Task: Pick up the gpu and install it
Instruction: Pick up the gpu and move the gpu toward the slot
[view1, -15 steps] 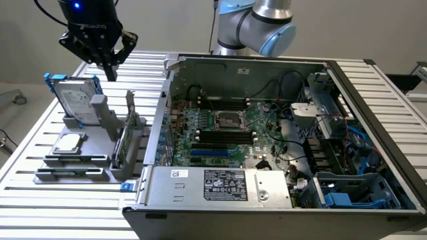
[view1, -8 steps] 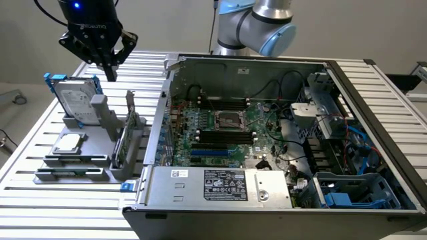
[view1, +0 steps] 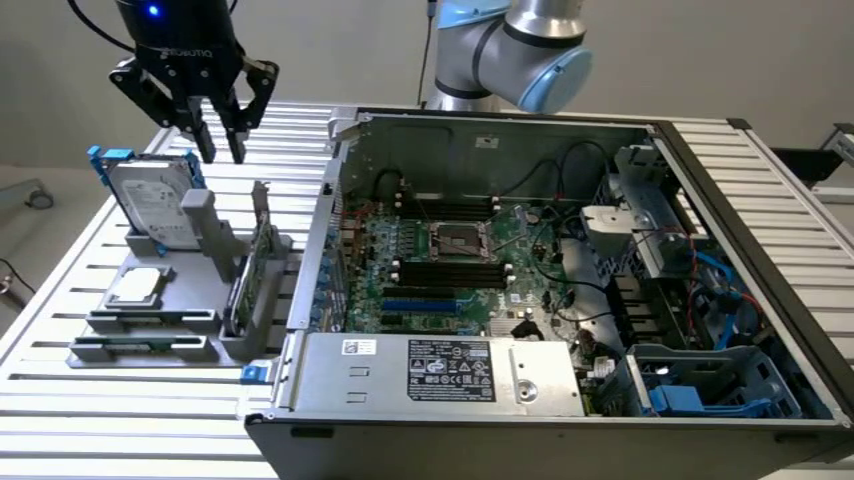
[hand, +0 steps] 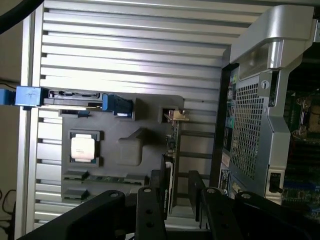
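On the exterior view's left, a silver hard drive in its blue frame (view1: 151, 205) stands on edge at the back of a grey moulded holder (view1: 147, 322) on the slatted bench (view1: 80, 400); each part has its own pocket there, I'd guess so that it stays put and can be taken from above; in front of the drive a small square silver chip (view1: 138, 287) lies flat in its recess.

The pincer (view1: 224, 150) hangs over the back of the holder, pointing down, its jaws parted with nothing between them; from the wrist view the gpu's thin top edge lines up with the gap between the fingers (hand: 150, 210), apart from them.

The gpu (view1: 254, 270) stands on edge in the holder's slot nearest the computer, silver bracket toward the back, not yet lifted; upright like that, its edge offers itself to a grip from above.

Just beside it, further right, the open computer case (view1: 747, 250) lies on its side with the motherboard (view1: 441, 260) facing up, so a card could go in from above; the power supply (view1: 441, 372) fills the near edge, and cables and a drive cage crowd the right; the case's raised wall (hand: 255, 125) stands close beside the gpu's slot and, to my eye, leaves little room on that side.
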